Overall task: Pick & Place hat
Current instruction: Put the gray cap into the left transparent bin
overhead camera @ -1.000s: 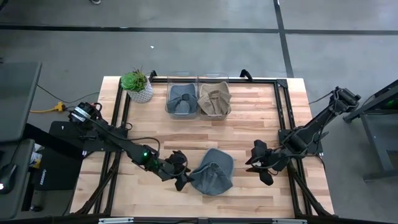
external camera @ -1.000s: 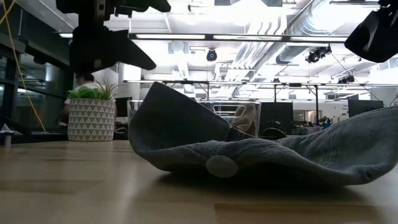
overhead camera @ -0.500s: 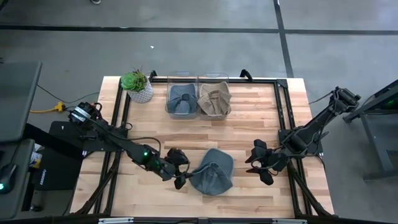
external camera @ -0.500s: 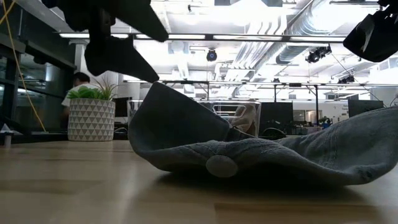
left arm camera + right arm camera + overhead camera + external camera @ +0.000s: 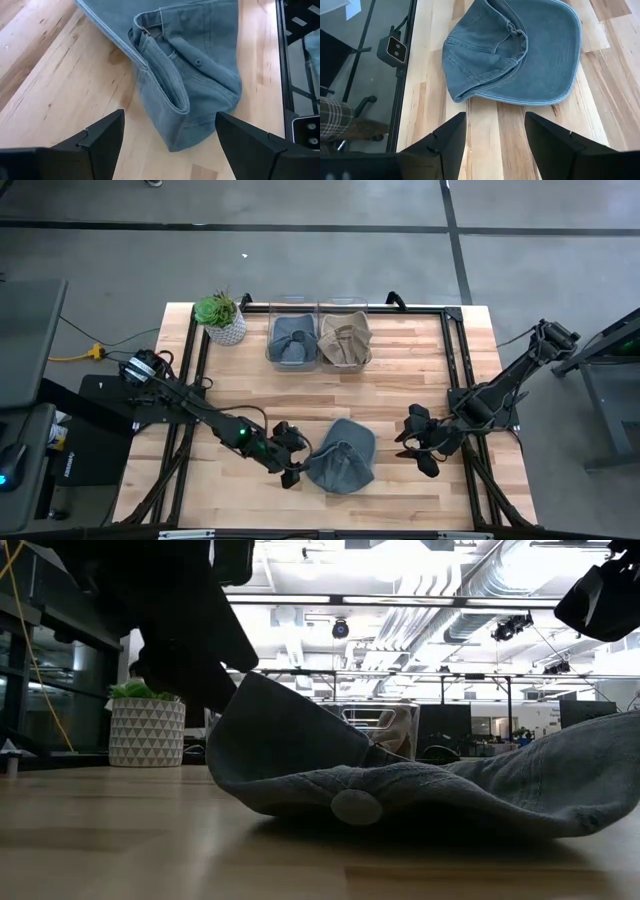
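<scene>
A blue-grey denim hat (image 5: pixel 342 456) lies on the wooden table near its near edge, brim flat, its folded crown standing up (image 5: pixel 290 745). My left gripper (image 5: pixel 297 463) is open just left of the hat, low over the table; in the left wrist view its fingers stand on either side of the hat's folded crown edge (image 5: pixel 170 95) without touching it. My right gripper (image 5: pixel 418 442) is open, waiting right of the hat (image 5: pixel 512 52). The low view shows the left gripper (image 5: pixel 185 650) as a dark shape above the hat's left side.
Two clear bins at the table's far side hold a blue-grey hat (image 5: pixel 292 338) and a tan hat (image 5: pixel 345 337). A potted plant (image 5: pixel 222 318) stands at the far left corner. A black frame (image 5: pixel 455 370) runs along the table's sides. Bare wood lies between bins and hat.
My left gripper has moved down and turned, almost in place, just beside the folded crown. The hat and my right arm have stayed where they were.
</scene>
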### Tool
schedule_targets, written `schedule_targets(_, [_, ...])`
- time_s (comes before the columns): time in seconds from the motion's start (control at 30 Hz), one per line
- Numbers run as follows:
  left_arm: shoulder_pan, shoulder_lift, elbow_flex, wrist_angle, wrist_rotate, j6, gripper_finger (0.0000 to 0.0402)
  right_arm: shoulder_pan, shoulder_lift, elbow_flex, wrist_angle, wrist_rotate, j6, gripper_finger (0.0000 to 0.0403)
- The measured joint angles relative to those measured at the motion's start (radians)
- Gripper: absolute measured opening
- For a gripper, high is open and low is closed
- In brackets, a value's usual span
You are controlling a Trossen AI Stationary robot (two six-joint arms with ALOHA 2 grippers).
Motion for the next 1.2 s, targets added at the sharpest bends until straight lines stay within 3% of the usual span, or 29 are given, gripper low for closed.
schedule_targets(0.17, [0.000,0.000,0.000,0.000,-0.002,0.000,0.0294,0.000,0.005,0.000,0.000,-0.007,0.100,0.0197])
schedule_targets(0.37, [0.000,0.000,0.000,-0.001,-0.005,-0.001,0.0294,0.037,0.072,-0.020,0.028,-0.104,0.568,0.0197])
schedule_targets(0.5, [0.000,0.000,0.000,-0.001,-0.006,-0.003,0.0294,0.095,0.169,-0.048,0.169,-0.100,0.735,0.0197])
schedule_targets(0.77, [0.000,0.000,0.001,-0.002,-0.005,-0.001,0.0294,0.100,0.345,-0.051,0.414,-0.015,0.854,0.0197])
schedule_targets(1.2, [0.000,0.000,0.001,-0.009,0.002,0.000,0.0294,-0.003,0.521,-0.051,0.659,-0.029,0.876,0.0198])
